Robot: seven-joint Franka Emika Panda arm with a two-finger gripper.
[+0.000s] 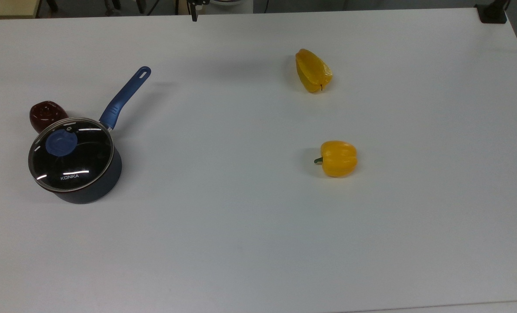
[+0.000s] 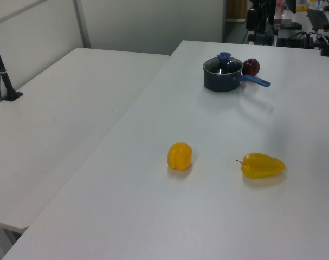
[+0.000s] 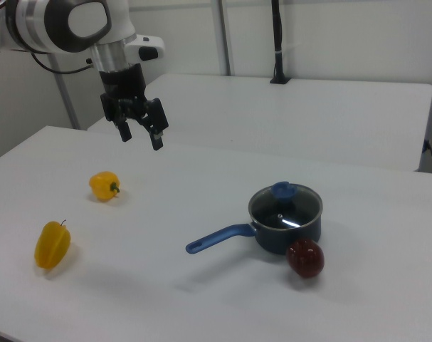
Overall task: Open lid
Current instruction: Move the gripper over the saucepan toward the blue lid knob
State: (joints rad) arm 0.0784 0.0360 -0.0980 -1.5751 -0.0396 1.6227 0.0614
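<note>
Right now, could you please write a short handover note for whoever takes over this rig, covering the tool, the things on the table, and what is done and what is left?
Tool: open, empty, hanging in the air above the table, well away from the pan but nearer to its handle than to the rounder yellow pepper.
Lid: seated on the dark pan, blue knob up. The pan's blue handle is free.
Nearby: a dark red apple close beside the pan, and a second, longer yellow pepper farther off.
Done: nothing yet; the lid is untouched.
Left: bring the tool over the knob, grip it, and lift the lid off.
</note>
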